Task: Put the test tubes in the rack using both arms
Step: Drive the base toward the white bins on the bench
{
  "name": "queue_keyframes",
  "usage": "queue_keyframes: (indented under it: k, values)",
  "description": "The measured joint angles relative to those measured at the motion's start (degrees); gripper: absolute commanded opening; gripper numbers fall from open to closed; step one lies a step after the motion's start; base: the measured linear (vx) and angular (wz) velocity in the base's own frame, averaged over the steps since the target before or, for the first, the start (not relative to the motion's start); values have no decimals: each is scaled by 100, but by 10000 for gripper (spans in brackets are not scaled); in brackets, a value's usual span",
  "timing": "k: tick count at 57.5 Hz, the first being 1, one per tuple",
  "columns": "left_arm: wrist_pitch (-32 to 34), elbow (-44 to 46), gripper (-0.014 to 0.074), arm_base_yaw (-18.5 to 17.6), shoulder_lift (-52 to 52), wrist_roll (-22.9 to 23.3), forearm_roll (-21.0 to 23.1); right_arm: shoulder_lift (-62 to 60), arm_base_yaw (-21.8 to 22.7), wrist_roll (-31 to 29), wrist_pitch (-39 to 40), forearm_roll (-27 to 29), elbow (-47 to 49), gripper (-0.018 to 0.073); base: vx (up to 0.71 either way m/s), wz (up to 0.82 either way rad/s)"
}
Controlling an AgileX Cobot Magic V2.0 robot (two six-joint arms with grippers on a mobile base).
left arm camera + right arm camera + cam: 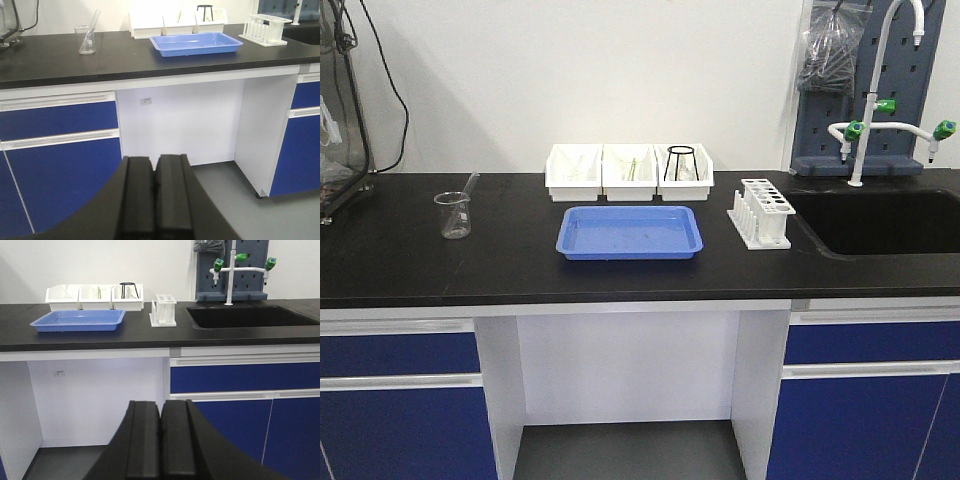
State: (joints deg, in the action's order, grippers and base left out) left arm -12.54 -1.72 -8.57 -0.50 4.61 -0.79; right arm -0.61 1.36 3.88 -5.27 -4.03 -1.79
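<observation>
- The rack (763,212) stands toward the desk's right end, just beside the sink (880,225).
- A blue tray (630,256) lies mid-desk. Behind it, three white bins (630,188) sit in a row towards the back edge, a black wire stand in the right-hand one.
- A beaker (453,215) sits toward the left end.
- The left gripper (154,162) and right gripper (160,407) hang below the front edge, jaws pressed together on nothing.

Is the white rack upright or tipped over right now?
Upright. The rack stands flat on the black counter beside the sink, holed top plate facing up; the right wrist view shows it level too.
</observation>
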Motion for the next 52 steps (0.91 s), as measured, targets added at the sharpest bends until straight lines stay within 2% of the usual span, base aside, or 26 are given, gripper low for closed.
queue_keyframes:
  k: [26, 52]
  values:
    - [0, 0, -15, 0, 0, 0, 0, 0, 0, 0, 0, 0, 0, -7, 17, 5]
    - [0, 0, -15, 0, 0, 0, 0, 0, 0, 0, 0, 0, 0, -7, 37, 1]
